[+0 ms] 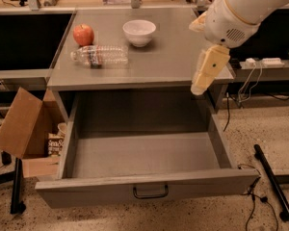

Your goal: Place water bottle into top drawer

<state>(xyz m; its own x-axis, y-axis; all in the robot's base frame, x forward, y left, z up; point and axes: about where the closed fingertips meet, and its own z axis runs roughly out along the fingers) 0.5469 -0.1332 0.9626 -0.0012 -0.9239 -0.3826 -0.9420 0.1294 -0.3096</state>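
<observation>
The water bottle [100, 56] lies on its side on the grey counter top [173, 57], cap to the left, just in front of a red apple [83, 34]. The top drawer [86, 192] is pulled wide open below the counter and is empty, with its dark handle [150, 191] at the centre of the front panel. My gripper [202, 81] hangs from the white arm at the counter's right front edge, above the drawer's right rear corner. It is far to the right of the bottle and holds nothing.
A white bowl [139, 32] stands on the counter behind and to the right of the bottle. An open brown cardboard box [24, 124] with small items sits left of the drawer. Cables and a black bar [274, 184] lie on the floor at right.
</observation>
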